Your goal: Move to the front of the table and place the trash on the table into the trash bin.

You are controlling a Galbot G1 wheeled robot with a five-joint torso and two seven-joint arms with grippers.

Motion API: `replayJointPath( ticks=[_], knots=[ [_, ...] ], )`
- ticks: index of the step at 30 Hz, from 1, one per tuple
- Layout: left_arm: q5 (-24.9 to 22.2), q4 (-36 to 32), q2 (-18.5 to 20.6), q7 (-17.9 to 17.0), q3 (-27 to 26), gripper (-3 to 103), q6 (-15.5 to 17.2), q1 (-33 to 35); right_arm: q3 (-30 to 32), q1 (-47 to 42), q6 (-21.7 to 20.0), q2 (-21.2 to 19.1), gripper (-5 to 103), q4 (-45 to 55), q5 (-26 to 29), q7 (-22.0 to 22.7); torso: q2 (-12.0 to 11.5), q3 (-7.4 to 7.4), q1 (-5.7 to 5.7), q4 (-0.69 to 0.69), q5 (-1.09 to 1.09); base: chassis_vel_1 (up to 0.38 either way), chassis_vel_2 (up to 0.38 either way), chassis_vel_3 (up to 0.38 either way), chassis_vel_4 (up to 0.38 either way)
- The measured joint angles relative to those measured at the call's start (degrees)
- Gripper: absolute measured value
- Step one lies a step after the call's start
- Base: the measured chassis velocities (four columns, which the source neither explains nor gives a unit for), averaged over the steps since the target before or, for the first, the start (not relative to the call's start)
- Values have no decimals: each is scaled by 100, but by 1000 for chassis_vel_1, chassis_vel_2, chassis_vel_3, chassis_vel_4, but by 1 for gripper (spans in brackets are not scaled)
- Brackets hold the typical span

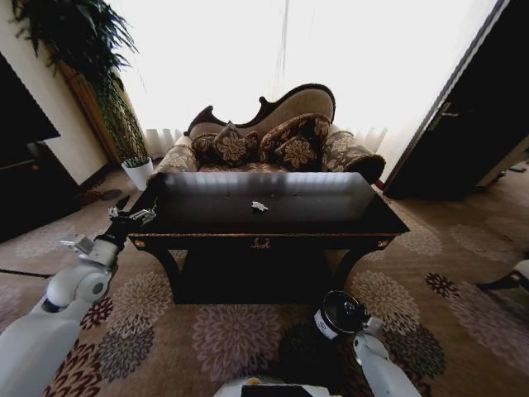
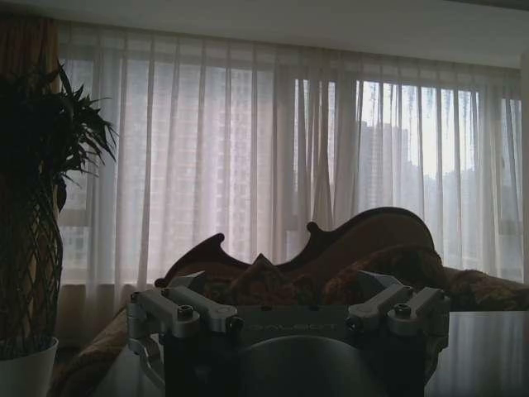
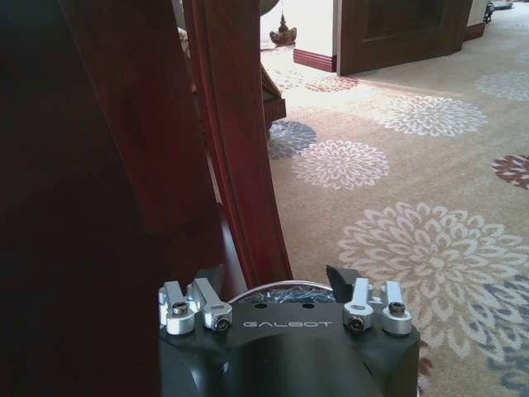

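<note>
- Glossy white rounded left arm shell [image 1: 37,331], pale grey joint.
- Black left gripper [image 1: 132,217]; silver finger brackets [image 2: 178,310], hex screws.
- Black wrist housing [image 3: 285,351], grey "GALBOT" lettering.

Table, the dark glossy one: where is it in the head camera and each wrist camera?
Head view: table in the centre, before the sofa.
Left wrist view: its glossy top past the left gripper, sofa behind.
Right wrist view: its reddish leg beyond the right gripper.
Shared landmark: the sofa, head and left wrist views.
</note>
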Motion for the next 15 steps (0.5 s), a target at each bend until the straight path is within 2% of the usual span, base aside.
replayJointPath(
  ticks=[1, 4, 5, 6, 10, 11, 15],
  knots=[
    [0, 0, 0, 0, 0, 100, 0, 0, 9, -55, 0, 2, 75, 74, 10, -3, 0, 0, 0, 0, 0, 0, 0, 0, 0],
    [0, 0, 0, 0, 0, 100, 0, 0, 63, -398, 88, 13, 91, 468, -55, -51, 0, 0, 0, 1, 0, 0, 0, 0, 0],
    [0, 0, 0, 0, 0, 100, 0, 0, 63, -398, 88, 13, 91, 468, -55, -51, 0, 0, 0, 1, 0, 0, 0, 0, 0],
    [0, 0, 0, 0, 0, 100, 0, 0, 104, -596, 177, 25, 96, 676, -221, -79, 0, 0, 0, 1, 1, 0, 0, 0, 0],
    [0, 0, 0, 0, 0, 100, 0, 0, 217, -1350, 339, 92, 100, 1745, -571, -112, 0, -1, 0, -2, 0, 0, 0, 0, 0],
    [0, 0, 0, 0, 0, 100, 0, 0, 217, -1350, 339, 92, 100, 1745, -571, -112, 0, -1, 0, -2, 0, 0, 0, 0, 0],
    [0, 0, 0, 0, 0, 100, 0, 0, 350, -1937, 352, 161, 100, 2811, -561, -105, 0, -1, 0, 1, -1, 0, 0, 0, 0]
  ],
)
